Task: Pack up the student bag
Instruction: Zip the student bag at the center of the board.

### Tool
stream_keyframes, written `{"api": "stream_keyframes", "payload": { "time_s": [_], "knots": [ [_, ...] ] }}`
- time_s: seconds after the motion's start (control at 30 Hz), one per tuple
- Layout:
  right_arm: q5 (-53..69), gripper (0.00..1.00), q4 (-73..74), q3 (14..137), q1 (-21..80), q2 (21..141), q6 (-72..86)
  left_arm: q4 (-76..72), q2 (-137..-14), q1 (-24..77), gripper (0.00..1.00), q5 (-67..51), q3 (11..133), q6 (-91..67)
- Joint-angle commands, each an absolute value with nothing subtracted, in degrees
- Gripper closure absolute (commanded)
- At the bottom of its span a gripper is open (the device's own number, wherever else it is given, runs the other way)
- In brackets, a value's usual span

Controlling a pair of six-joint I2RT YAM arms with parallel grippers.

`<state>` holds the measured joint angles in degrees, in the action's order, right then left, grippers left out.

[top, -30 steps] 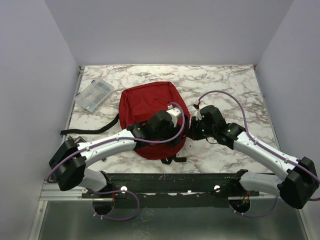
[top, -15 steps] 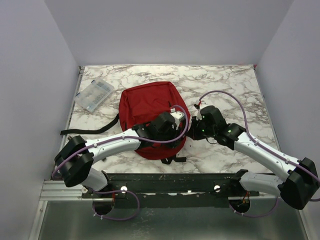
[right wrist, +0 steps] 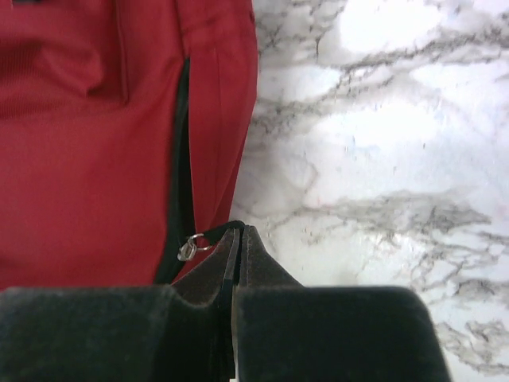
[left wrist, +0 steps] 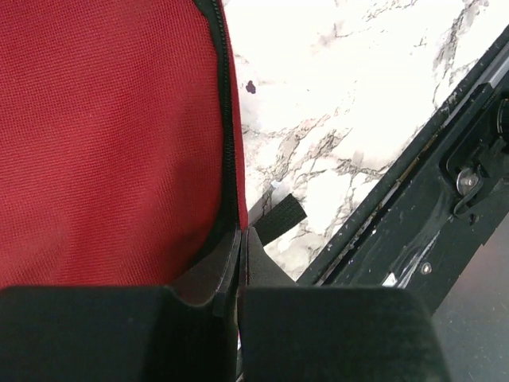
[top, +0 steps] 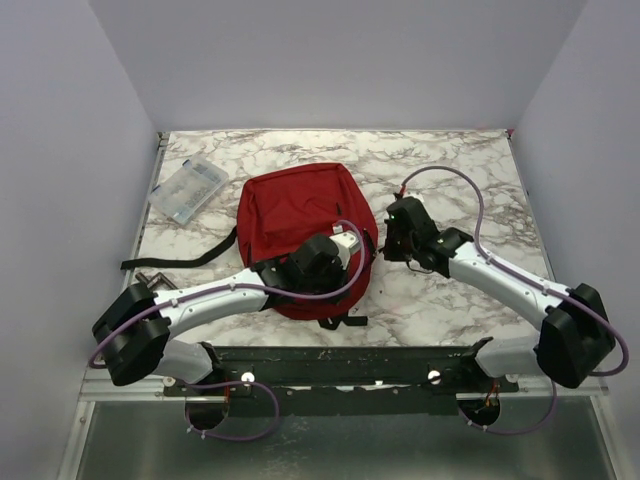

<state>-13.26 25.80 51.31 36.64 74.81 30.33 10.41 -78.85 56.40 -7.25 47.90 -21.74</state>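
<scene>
Reaching in from both sides, the two arms meet at the near right corner of the student bag [top: 295,205], which lies flat on the marble table [top: 450,165], a bit left of centre.

The left arm [top: 215,295] stretches low from its base at the near left, elbow tucked back, forearm running across the bag's near edge with the wrist sitting over the red fabric. The left gripper [left wrist: 240,232] has its jaws squeezed together right at the hem next to the zipper [left wrist: 227,119], nipping the edge of the fabric. A short black strap end [left wrist: 278,216] pokes out onto the marble just beside it.

The right arm [top: 500,280] comes in from the near right, bent at the elbow, wrist angled toward the bag's right side. The right gripper [right wrist: 236,229] is clamped too, fingers pressed tight on the zipper pull [right wrist: 189,248]; the little metal ring sticks out just left of the tips.

A clear plastic case [top: 188,190] sits at the far left, just beside the bag. Any print on it is too small to read.
</scene>
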Motion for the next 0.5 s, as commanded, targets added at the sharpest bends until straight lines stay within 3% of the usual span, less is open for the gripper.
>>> {"api": "stream_keyframes", "payload": {
  "time_s": [0.0,0.47],
  "knots": [
    [-21.0,1.0,19.8,55.84,34.13,80.2,26.89,14.42,-74.31,57.3,1.0,-9.08,43.68,-19.62],
    [-21.87,1.0,13.55,67.15,30.62,95.27,18.21,11.17,-72.81,58.01,1.0,-12.74,41.43,-20.88]
  ]
}}
